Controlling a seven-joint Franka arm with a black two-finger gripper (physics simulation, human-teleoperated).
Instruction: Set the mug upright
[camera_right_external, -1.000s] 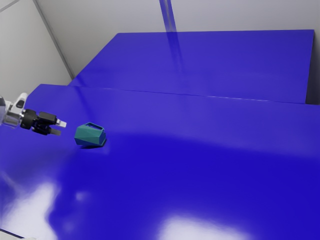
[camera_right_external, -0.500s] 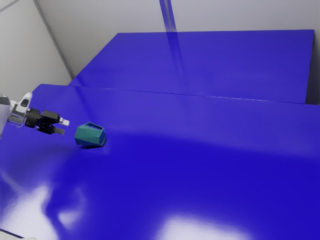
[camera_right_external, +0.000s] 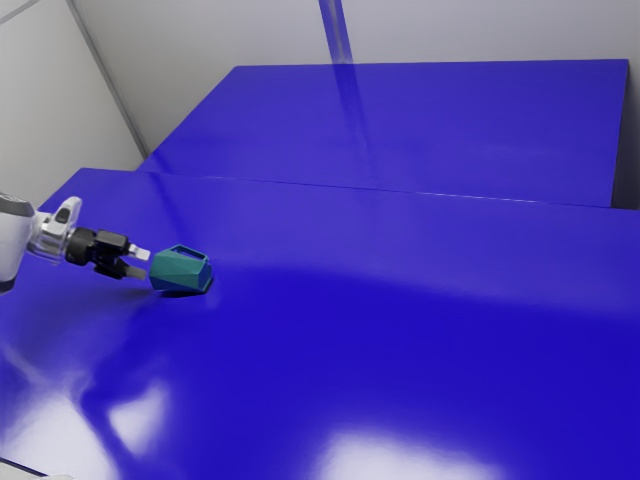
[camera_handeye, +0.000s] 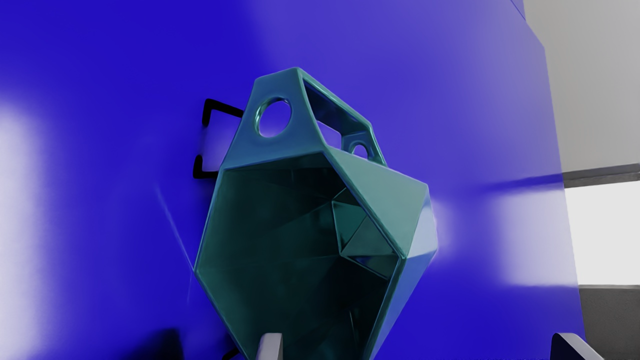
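In the exterior view my gripper is just to the left of the teal faceted mug, its two fingers apart. The mug lies on its side on the blue table, its handle on the upper side. From the wrist view, the open mouth of the mug faces my hand, and the handle with its round hole stands out from the body. My gripper is open there, one fingertip overlapping the mug's mouth and the other out beyond its side wall. Whether a finger touches the mug, I cannot tell.
The glossy blue table extends around the mug, with bright reflections near its front. Behind it is another blue surface, against a pale wall.
Over the last second my gripper has moved toward the exterior view's right and slightly down, closing the gap to the mug. The mug has stayed where it was.
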